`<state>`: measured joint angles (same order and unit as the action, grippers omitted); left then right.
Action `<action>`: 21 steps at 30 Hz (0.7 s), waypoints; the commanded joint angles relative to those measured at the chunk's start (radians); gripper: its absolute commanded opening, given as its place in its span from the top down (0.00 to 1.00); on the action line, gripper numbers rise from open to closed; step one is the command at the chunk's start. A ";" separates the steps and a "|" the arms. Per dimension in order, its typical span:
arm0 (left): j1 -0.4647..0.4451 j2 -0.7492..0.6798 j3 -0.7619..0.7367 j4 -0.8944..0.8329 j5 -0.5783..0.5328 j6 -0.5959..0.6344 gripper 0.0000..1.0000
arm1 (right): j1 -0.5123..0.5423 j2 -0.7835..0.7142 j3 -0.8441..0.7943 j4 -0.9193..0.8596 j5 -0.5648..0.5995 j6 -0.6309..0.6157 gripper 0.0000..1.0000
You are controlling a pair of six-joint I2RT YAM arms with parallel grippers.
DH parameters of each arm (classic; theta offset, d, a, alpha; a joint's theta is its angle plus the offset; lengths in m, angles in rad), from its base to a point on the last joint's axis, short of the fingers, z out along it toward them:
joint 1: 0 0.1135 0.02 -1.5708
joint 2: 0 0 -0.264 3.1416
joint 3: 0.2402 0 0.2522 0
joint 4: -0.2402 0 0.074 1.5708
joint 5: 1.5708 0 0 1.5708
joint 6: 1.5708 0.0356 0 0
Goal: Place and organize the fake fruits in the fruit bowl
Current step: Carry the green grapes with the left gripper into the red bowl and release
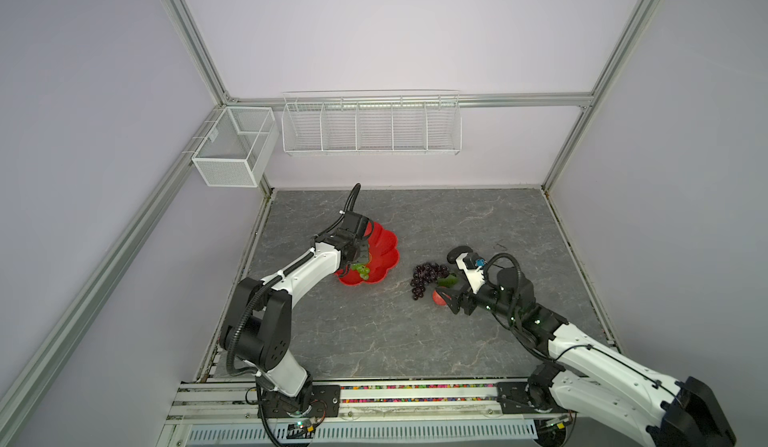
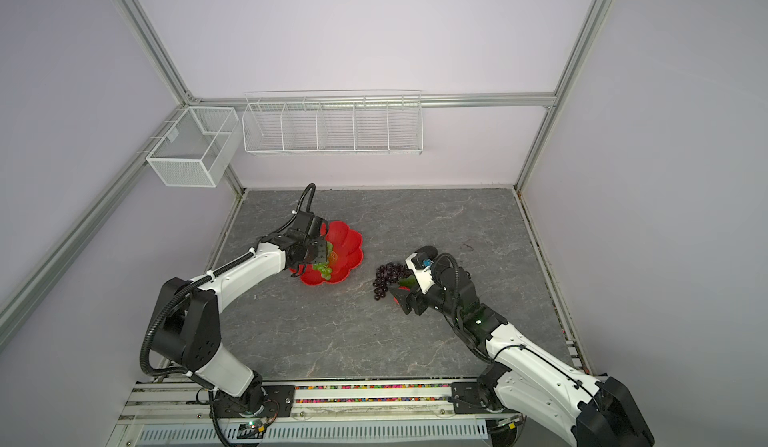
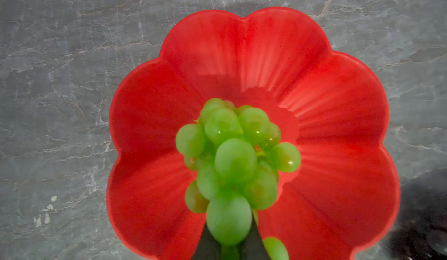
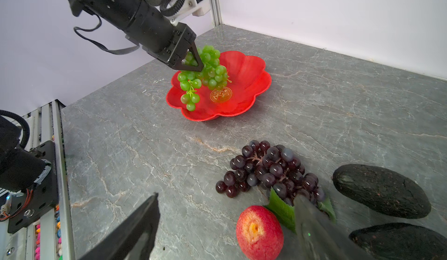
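My left gripper (image 3: 229, 244) is shut on the stem end of the green grape bunch (image 3: 235, 159). The bunch hangs over the red flower-shaped fruit bowl (image 3: 326, 125). In the right wrist view its lowest grapes (image 4: 191, 101) dangle beside the gold emblem (image 4: 220, 94). My right gripper (image 4: 227, 197) is open and well above the table. The small red apple (image 4: 259, 232) lies on the table below its fingers. Beside the apple lie the dark purple grape bunch (image 4: 268, 169) with its leaf (image 4: 281, 209) and two avocados (image 4: 379, 191) (image 4: 399, 241). In both top views the bowl (image 1: 384, 249) (image 2: 349, 249) is left of the purple grapes (image 1: 428, 276) (image 2: 388, 276).
Bare grey stone tabletop (image 1: 374, 332) stretches in front of the bowl and fruit. A white wire rack (image 1: 370, 127) and a mesh basket (image 1: 235, 145) hang on the back and left walls. The arm rail (image 1: 415, 395) runs along the table's front edge.
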<state>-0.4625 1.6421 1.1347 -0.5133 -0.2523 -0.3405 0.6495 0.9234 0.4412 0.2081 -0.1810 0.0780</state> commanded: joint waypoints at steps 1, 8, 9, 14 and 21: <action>0.002 0.020 0.015 0.021 -0.094 0.013 0.81 | -0.003 0.004 -0.008 0.024 -0.016 -0.013 0.12; -0.012 -0.065 -0.028 0.065 -0.071 0.019 0.40 | -0.002 -0.006 -0.025 0.050 -0.003 -0.007 0.12; -0.016 -0.091 -0.032 0.061 -0.071 0.025 0.39 | -0.004 -0.007 -0.032 0.061 0.004 0.000 0.12; -0.065 -0.245 -0.070 0.079 0.004 0.119 0.38 | -0.045 -0.008 -0.025 0.042 0.031 0.063 0.12; -0.167 -0.321 -0.193 0.227 0.309 0.215 0.37 | -0.146 -0.036 -0.035 0.016 -0.007 0.155 0.12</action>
<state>-0.6071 1.2957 0.9855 -0.3386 -0.0971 -0.1921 0.5285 0.9165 0.4202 0.2344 -0.1730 0.1772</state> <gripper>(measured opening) 0.634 0.883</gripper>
